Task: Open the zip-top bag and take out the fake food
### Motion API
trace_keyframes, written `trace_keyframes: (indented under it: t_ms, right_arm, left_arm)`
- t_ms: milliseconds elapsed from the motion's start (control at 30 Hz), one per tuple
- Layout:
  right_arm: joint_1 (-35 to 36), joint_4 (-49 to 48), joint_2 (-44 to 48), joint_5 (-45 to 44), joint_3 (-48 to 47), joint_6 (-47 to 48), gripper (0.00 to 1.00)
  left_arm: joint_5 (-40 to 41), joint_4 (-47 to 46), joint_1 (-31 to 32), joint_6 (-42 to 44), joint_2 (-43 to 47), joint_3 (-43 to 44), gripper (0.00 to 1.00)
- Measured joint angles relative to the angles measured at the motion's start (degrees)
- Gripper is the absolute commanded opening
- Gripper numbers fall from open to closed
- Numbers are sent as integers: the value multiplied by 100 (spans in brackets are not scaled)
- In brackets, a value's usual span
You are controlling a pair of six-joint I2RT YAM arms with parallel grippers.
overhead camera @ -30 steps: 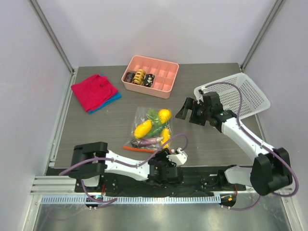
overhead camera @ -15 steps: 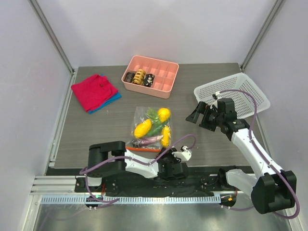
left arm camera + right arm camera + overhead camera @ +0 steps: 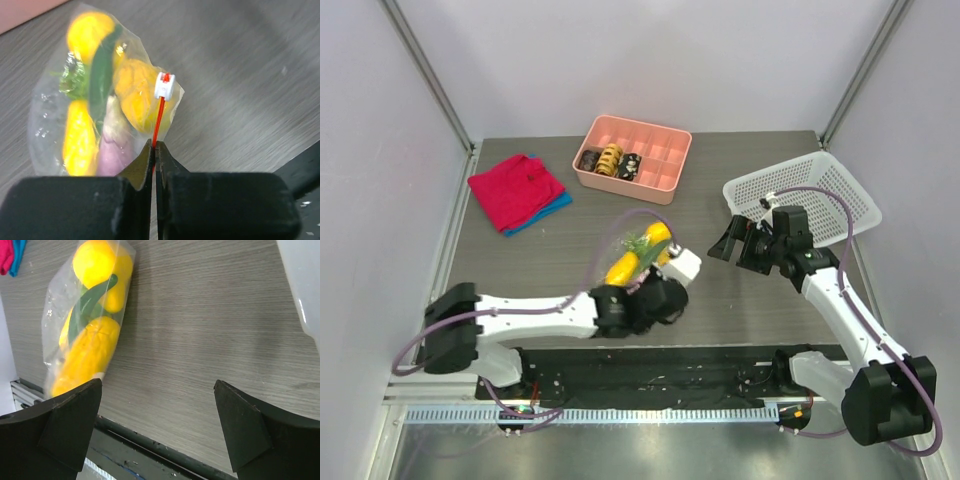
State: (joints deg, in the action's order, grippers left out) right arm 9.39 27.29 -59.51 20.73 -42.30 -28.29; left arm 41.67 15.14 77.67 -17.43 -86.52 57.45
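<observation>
From above, the grey wood-grain surface was walled on the left, back and right. A pink compartmented plastic tray sat at the back. A red folded cloth lay left of the tray and a white mesh basket right of it. The clear crinkly plastic zip-top bag lay in front of the tray, toward the near edge, with bare surface on both sides of it. The left arm reached over the bag's near end. The right tool hovered front-right of the tray, apart from the bag.

In the left wrist view the bag held glossy fake food: yellow pieces, a long green vegetable and a pale purple eggplant. An orange-red zipper strip ran up to a white slider. The left tool was pinched fully closed on that strip.

In the right wrist view the bag appeared narrow, on the tray's side of the frame, beside open wood grain. The right tool's jaws stood spread wide and held nothing. Whether the bag cleared the surface could not be told.
</observation>
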Motion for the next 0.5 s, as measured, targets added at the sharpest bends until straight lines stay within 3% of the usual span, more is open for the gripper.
trace_keyframes:
  t_ms: [233, 400, 500]
  right_arm:
    - [-42, -894, 330, 621, 291, -48, 95]
    - [48, -2874, 448, 1840, 511, -363, 92]
    - [492, -3912, 236, 2376, 544, -238, 91]
  left_arm:
    - [-1633, 761, -1259, -348, 1239, 348, 0]
    - [-2540, 1222, -1880, -326, 1694, 376, 0]
    - [-3016, 1486, -2229, -282, 1910, 459, 0]
